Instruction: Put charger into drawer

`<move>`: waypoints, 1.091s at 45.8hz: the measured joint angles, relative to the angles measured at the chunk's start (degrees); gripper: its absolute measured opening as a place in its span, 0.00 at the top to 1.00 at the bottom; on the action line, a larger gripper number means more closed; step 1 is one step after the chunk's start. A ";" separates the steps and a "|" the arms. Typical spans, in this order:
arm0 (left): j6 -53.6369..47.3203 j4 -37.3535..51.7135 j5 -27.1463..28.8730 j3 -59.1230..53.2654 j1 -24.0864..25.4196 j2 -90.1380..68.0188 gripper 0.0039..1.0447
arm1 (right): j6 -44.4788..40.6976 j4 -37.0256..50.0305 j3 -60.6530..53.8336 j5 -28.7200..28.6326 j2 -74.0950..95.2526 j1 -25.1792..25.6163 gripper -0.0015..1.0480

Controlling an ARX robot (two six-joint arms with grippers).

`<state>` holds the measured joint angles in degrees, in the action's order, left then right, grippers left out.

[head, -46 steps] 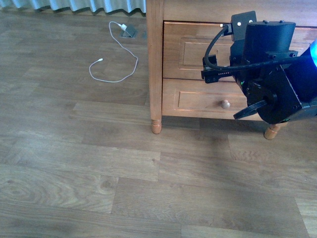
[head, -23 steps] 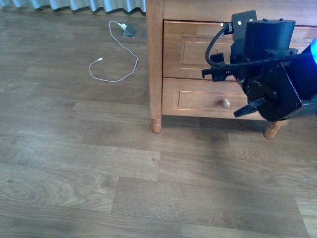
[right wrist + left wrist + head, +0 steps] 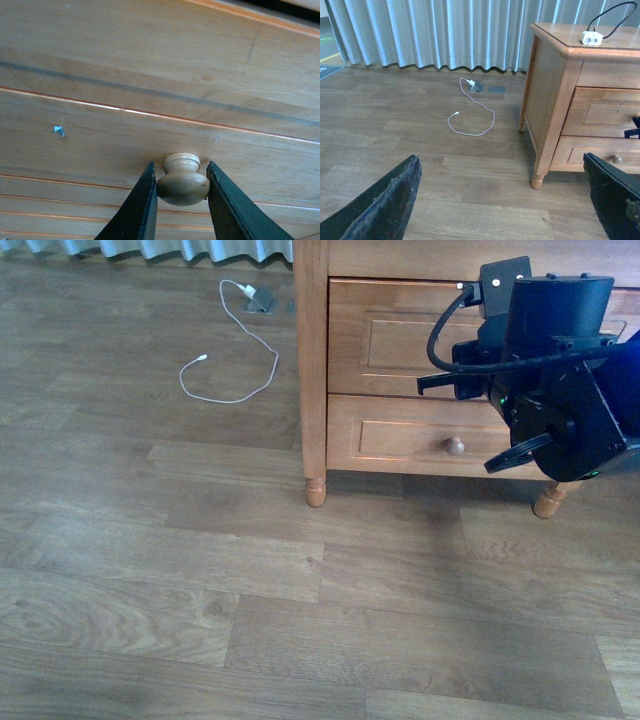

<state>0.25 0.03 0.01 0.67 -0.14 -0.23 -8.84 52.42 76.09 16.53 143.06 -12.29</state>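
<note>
The charger, a small white rectangular plug block trailing a thin black cable in a loop, sits on top of the light-brown wooden nightstand, well apart from both grippers. The block looks light and rigid, with smooth plastic sides that could slip; the black cable is limp and may drag or snag (on the drawer's rim, most likely). The block's two broad flat sides seem the best place to pinch, leaving the cable to follow.

The drawer, the upper of two in light-brown wood with a recessed panel front, appears shut. The right gripper is close against its front; its dark jaws are closed in on the round pale wooden knob, one finger touching each side. The step in hand is therefore judged to be pulling the drawer open, not lifting the charger. In the front view the right arm hides this knob, and the charger is out of frame above.

The left gripper hovers over the grey-brown plank floor, jaws spread wide with nothing between them; the charger is well away from them, up on the nightstand.

A thin white cable with a small white plug lies looped on the floor beside the nightstand; it is not the thing to be stowed.
</note>
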 joint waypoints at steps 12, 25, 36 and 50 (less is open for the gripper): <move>0.00 0.00 0.00 0.00 0.00 0.00 0.06 | 3.96 4.35 -17.20 -5.01 -9.31 0.24 0.78; 0.00 0.00 0.00 0.00 0.00 0.00 0.06 | 8.22 12.79 -43.30 -10.64 -21.53 0.83 0.79; 0.00 0.00 0.00 0.00 0.00 0.00 0.06 | 10.36 11.26 -50.03 -17.18 -26.95 3.13 0.70; 0.00 0.00 0.00 0.00 0.00 0.00 0.06 | 7.80 0.28 -58.62 -21.53 -50.38 4.96 0.19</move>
<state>0.25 0.03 0.01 0.67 -0.14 -0.23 -1.04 52.71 17.47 -4.99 92.68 -7.33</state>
